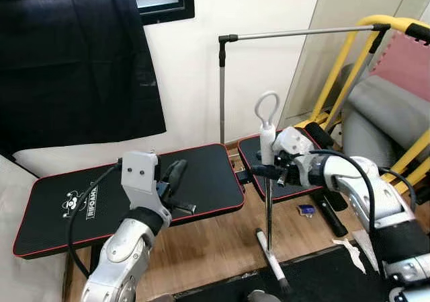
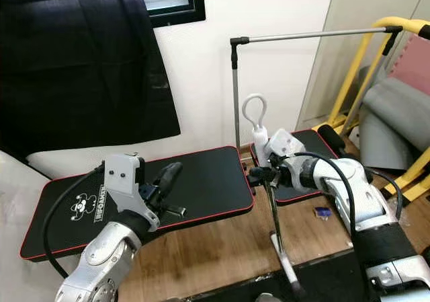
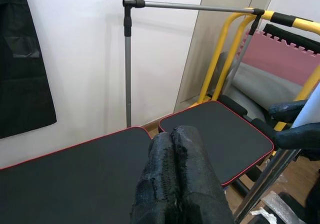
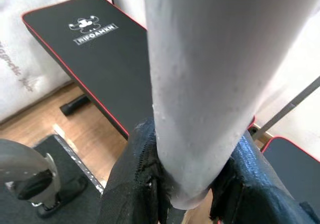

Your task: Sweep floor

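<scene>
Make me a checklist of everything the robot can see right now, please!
Surface: wooden floor, partly covered by a black mat.
Job's things: broom handle, white with a loop on top, upright.
Clutter: small blue thing and a paper scrap on the floor.
Grippers: right pincer shut on the broom handle; left pincer shut, holding nothing, over the black bench.
Cables: black cable looping by the left arm.
Surroundings: metal rail, yellow frame, dark curtain.
</scene>
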### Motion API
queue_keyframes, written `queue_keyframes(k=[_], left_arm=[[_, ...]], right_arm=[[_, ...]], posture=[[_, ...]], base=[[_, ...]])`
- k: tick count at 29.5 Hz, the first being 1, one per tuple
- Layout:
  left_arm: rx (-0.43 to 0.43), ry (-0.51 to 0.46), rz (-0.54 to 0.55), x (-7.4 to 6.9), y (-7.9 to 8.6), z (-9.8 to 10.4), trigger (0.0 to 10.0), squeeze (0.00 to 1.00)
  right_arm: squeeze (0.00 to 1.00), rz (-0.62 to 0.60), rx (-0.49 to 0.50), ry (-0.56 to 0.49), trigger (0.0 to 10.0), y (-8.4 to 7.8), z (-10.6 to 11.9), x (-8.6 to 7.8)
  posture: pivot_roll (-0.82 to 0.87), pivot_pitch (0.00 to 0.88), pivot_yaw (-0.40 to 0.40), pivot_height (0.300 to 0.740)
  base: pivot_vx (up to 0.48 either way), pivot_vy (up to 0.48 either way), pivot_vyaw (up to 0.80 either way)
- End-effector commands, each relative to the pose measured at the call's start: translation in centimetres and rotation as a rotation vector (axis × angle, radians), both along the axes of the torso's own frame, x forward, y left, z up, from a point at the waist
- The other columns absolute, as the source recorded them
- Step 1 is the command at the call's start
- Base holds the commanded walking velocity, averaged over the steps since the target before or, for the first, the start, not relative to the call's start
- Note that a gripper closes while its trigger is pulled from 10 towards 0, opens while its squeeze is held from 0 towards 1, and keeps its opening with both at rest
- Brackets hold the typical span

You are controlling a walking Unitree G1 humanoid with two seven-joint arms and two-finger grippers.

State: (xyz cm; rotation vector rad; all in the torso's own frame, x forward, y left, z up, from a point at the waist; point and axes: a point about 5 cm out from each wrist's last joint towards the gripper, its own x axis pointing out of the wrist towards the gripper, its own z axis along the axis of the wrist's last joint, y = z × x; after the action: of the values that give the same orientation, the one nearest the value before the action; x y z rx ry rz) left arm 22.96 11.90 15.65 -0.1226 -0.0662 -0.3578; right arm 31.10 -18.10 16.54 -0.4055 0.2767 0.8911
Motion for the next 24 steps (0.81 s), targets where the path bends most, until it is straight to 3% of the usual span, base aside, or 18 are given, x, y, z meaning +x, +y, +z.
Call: queue_keyframes(k=[1,5,9,17,24], left_arm=[[0.016,-0.003,-0.046,0.0,-0.2,-0.2,10.0,0.00],[0.019,-0.008,-0.040,0.0,-0.1,-0.1,10.0,0.00],[0.031,-0.019,-0.022,0.3,0.1,0.2,10.0,0.00],[0.042,-0.023,-0.025,0.4,0.1,0.3,10.0,0.00],[0.044,-0.026,-0.024,0.5,0.1,0.3,10.0,0.00]], right_arm=[[0.00,-0.009,0.024,-0.053,10.0,-0.3,1.4,0.0],[0.00,-0.108,0.039,-0.083,10.0,-0.7,1.8,0.9],[0.00,-0.165,0.104,-0.062,10.0,-0.1,1.7,1.1],[0.00,-0.177,0.108,-0.024,10.0,1.2,1.0,0.4],[0.00,-0.302,0.141,-0.089,10.0,1.0,1.5,1.4]], posture=[[-0.06,0.046,-0.024,0.740],[-0.06,0.046,-0.027,0.740],[-0.06,0.046,-0.029,0.740],[-0.07,0.044,-0.028,0.740],[-0.07,0.042,-0.031,0.740]], base=[[0.000,0.000,0.00],[0.000,0.000,0.00],[0.000,0.000,-0.80],[0.000,0.000,-0.80],[0.000,0.000,-0.80]])
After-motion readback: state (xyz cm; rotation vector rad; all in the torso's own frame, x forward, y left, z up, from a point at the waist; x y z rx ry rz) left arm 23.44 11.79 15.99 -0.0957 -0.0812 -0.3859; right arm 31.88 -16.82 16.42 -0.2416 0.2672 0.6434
